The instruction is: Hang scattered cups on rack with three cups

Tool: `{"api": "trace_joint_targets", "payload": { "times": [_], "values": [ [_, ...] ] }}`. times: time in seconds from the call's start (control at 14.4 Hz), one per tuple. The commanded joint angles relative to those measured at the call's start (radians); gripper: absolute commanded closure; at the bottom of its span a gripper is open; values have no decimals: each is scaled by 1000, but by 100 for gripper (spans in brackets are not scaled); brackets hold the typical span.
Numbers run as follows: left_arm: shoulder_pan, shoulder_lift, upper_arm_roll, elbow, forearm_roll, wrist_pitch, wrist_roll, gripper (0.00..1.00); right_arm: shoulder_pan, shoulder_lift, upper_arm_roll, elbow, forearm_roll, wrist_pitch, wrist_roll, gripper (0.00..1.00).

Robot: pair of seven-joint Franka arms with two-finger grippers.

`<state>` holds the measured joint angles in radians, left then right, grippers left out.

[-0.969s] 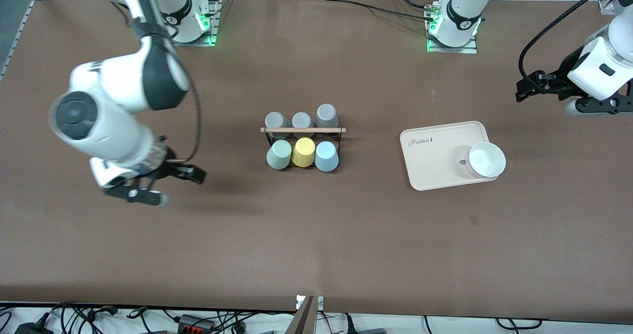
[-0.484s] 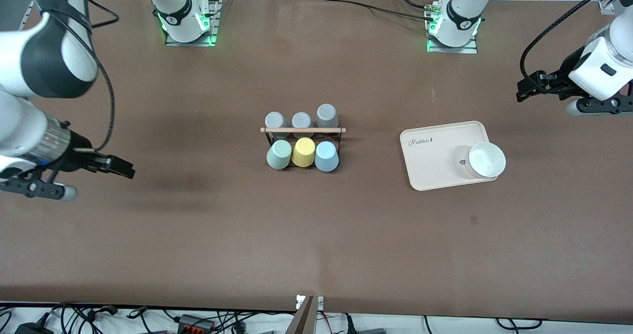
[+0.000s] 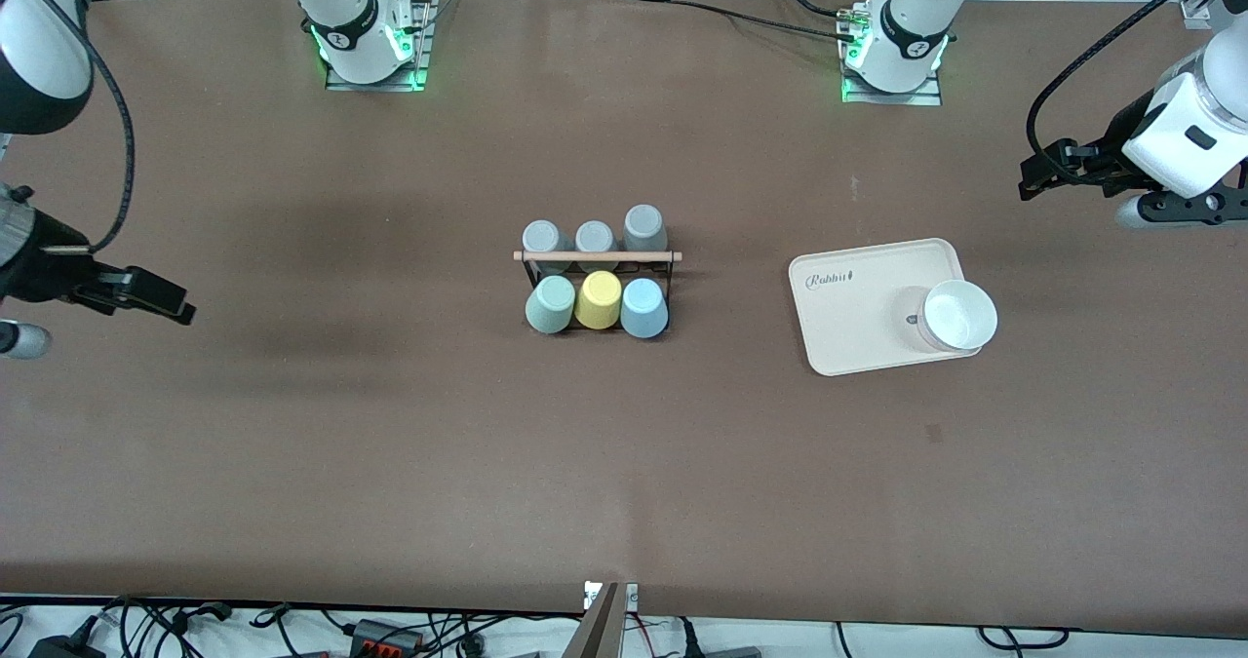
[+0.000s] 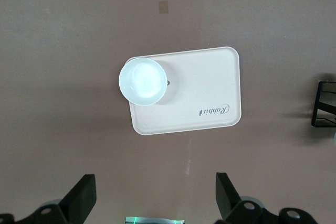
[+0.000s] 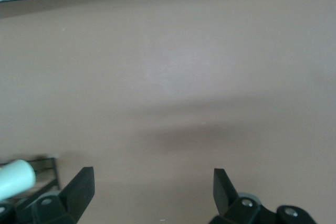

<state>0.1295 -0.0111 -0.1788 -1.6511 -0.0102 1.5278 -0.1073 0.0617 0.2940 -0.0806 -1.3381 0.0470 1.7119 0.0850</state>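
I see the sage-green cup (image 3: 551, 304) and light blue cup (image 3: 643, 307) on the rack (image 3: 597, 257) at the bench's middle, flanking a yellow cup (image 3: 598, 299), so hanging looks finished. I read the left arm as parked and the right as still moving: right gripper (image 3: 146, 292) and left gripper (image 3: 1048, 173) hang spread and empty over opposite bench ends.

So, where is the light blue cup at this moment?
In the front view, the light blue cup hangs on the rack at mid-table, beside the yellow cup, on the rack's end toward the left arm and the cream tray.
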Motion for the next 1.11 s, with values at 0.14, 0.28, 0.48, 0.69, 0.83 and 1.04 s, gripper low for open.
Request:
{"api": "trace_joint_targets", "payload": {
  "times": [0.14, 0.28, 0.48, 0.69, 0.83, 1.04],
  "values": [
    [10, -7, 1, 10, -19, -20, 26, 0, -75, -55, 74, -24, -81, -26, -108, 0],
    [12, -7, 1, 10, -19, -21, 26, 0, -79, -71, 71, -36, -81, -38, -128, 0],
    [12, -4, 1, 11, -19, -21, 26, 0, -75, -151, 73, -159, -72, -28, -119, 0],
    [12, -3, 1, 11, -19, -21, 28, 0, -74, -254, 74, -315, -72, 21, -122, 0],
    [12, -3, 1, 11, -19, -21, 26, 0, -75, -303, 74, -403, -72, 79, -129, 0],
    [12, -3, 1, 11, -19, -21, 26, 0, -75, -302, 74, -414, -76, 83, -139, 0]
  ]
}}
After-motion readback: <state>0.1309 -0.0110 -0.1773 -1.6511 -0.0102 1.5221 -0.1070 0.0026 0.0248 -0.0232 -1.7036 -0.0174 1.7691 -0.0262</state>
